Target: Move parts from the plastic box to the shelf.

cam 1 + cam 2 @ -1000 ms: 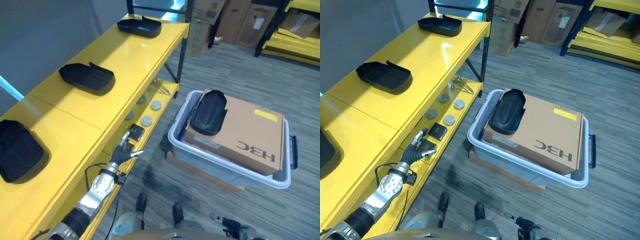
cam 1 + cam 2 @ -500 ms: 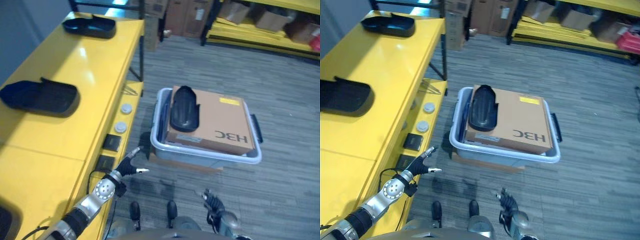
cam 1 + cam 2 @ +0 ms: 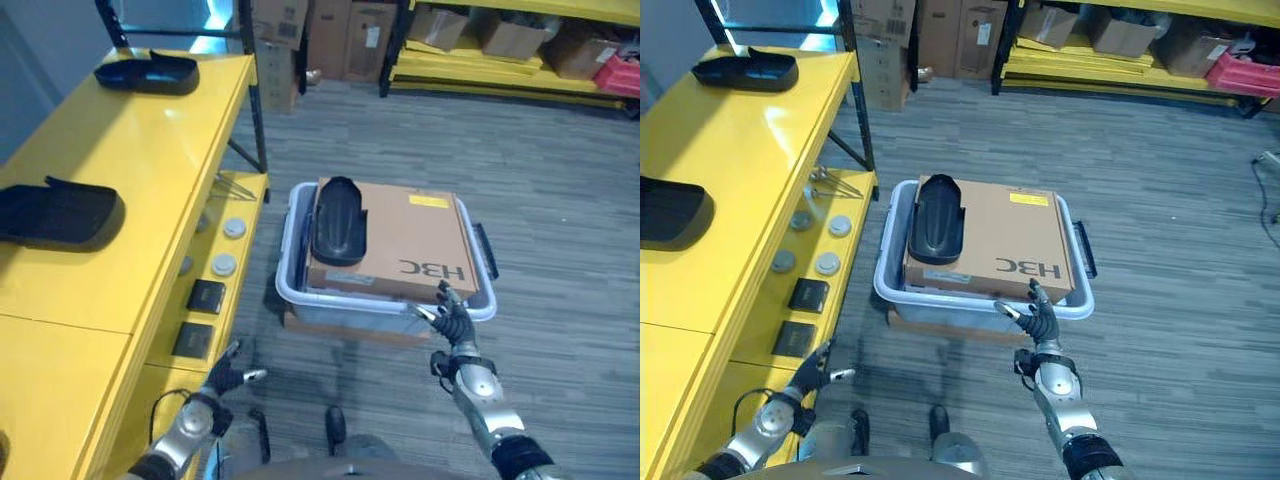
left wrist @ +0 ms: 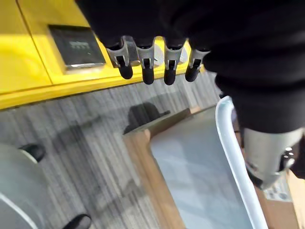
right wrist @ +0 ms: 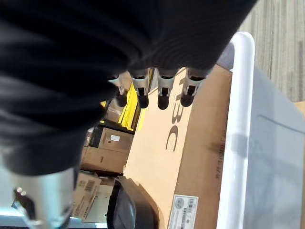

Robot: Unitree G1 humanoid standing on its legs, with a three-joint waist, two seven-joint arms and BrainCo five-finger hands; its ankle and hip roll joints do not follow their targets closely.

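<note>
Looks like a warehouse or stockroom to me: yellow steel racking point(image 3: 480, 75) along the back wall is stacked with brown cardboard boxes point(image 3: 505, 35), and more cartons point(image 3: 940, 35) sit on the grey striped floor point(image 3: 1160, 180). A long yellow shelf point(image 3: 130, 190) runs down one side with black moulded parts point(image 3: 55, 212) laid out on it, and there's a grey plastic box point(image 3: 985, 310) parked on the floor holding a carton point(image 3: 1005, 240).
</note>
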